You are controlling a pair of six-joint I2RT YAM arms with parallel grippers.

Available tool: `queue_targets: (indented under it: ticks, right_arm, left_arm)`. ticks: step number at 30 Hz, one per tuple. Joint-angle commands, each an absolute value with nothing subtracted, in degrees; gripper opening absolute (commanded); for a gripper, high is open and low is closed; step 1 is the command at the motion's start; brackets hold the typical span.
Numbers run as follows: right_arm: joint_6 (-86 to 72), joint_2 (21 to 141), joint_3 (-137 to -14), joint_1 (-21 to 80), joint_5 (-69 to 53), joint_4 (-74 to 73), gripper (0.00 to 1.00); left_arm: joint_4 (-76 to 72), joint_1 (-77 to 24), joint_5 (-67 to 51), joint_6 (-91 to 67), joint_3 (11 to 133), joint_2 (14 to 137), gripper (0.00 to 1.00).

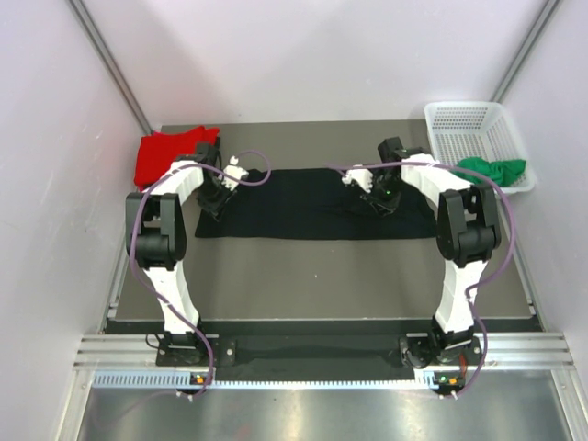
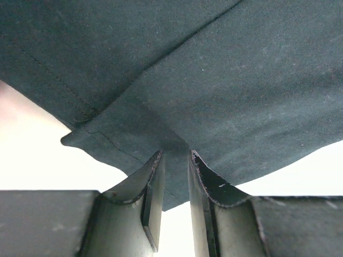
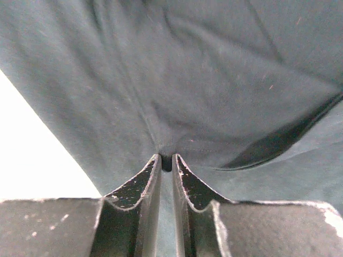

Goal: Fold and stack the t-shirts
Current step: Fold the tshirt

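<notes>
Black shirt (image 1: 312,204) spread flat across mid-table (image 1: 322,276) as a wide band, long side running left to right, near edge straight, slightly puckered towards both ends; seam stitching visible up close. Red shirt (image 1: 165,154) folded into a compact bundle at far left corner, just beyond the black one's left end. Green shirt (image 1: 491,170) bunched at near edge of basket (image 1: 459,115), far right; inside or over the rim unclear.
</notes>
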State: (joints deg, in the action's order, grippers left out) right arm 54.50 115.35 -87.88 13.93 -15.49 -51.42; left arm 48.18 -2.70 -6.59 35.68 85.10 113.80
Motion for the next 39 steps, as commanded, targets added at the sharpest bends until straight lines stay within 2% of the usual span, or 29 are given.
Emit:
queue_targets:
  ticks: [1,9,12,16,18,19,20,21,23,31,39]
  right_arm:
    - [56.25,109.16,-91.4,17.48,-12.93,-50.1,0.15]
    - [57.13,113.09,-96.31,24.52,-5.56,-42.9,0.15]
    - [55.38,117.31,-100.53,26.19,-2.21,-39.47,0.2]
    - [51.86,118.04,-103.88,26.98,-1.49,-37.01,0.16]
    - [50.89,116.64,-103.45,27.07,-1.76,-37.35,0.17]
    - [50.89,115.93,-102.84,26.9,-1.58,-37.88,0.21]
    - [51.15,115.23,-101.61,26.63,-1.15,-38.14,0.35]
    - [51.5,113.57,-98.56,26.28,-0.62,-38.32,0.41]
    - [52.99,111.54,-94.77,24.36,-1.14,-38.23,0.46]
    - [53.61,106.61,-84.21,18.37,-7.47,-44.12,0.45]
    - [54.05,108.54,-84.02,17.32,-8.7,-45.88,0.44]
  left_arm:
    - [47.99,-2.9,-7.38,35.6,87.1,113.64,0.29]
    - [48.25,-2.9,-7.91,35.24,87.54,113.64,0.29]
    - [48.69,-2.99,-7.73,35.59,87.71,113.38,0.29]
    - [48.78,-2.99,-7.56,35.68,87.71,112.85,0.3]
    - [48.78,-2.9,-7.73,35.77,87.8,112.76,0.29]
    - [48.69,-2.9,-7.91,35.77,87.98,112.85,0.29]
    - [48.69,-2.99,-8.08,35.77,88.07,112.94,0.29]
    - [48.78,-2.99,-8.26,35.68,88.41,113.03,0.29]
    - [48.69,-2.99,-8.52,35.6,88.77,113.11,0.3]
    - [48.61,-2.99,-8.35,36.12,89.39,113.73,0.29]
    - [48.52,-2.99,-7.65,36.56,89.21,114.08,0.29]
